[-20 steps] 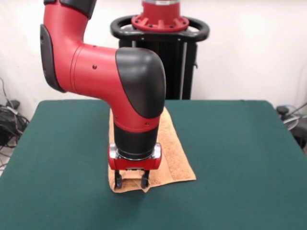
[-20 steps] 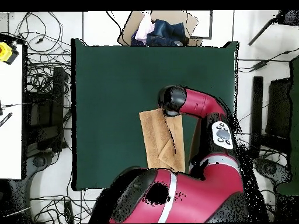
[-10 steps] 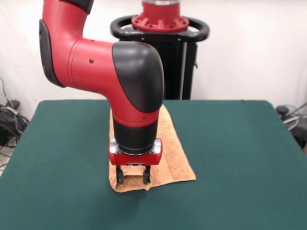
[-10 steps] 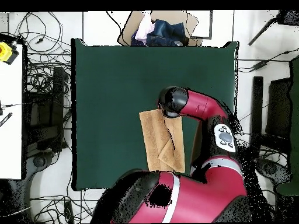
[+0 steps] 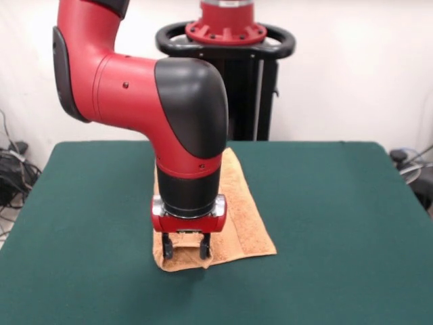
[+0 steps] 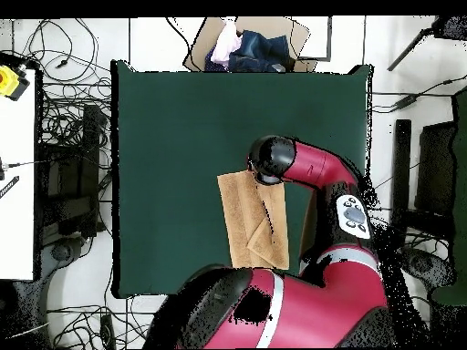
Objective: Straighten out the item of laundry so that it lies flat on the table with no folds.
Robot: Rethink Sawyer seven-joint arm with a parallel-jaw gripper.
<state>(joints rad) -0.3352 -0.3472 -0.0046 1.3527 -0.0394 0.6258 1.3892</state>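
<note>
One folded towel (image 5: 237, 217) on tabletop (image 5: 338, 223); pincer (image 5: 185, 254) spread open over towel's near corner. Pinch top layer only, then peel outward.

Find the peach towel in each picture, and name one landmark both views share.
Front view: the peach towel lies at the table's middle, partly behind the arm.
Overhead view: the peach towel lies below centre, near the table's bottom edge.
Shared landmark: the claw at one towel corner.

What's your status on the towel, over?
Hand down at near corner of peach terry-cloth towel, fingers apart. Towel on green felt table, a diagonal fold showing overhead. Nothing in the way.
</note>
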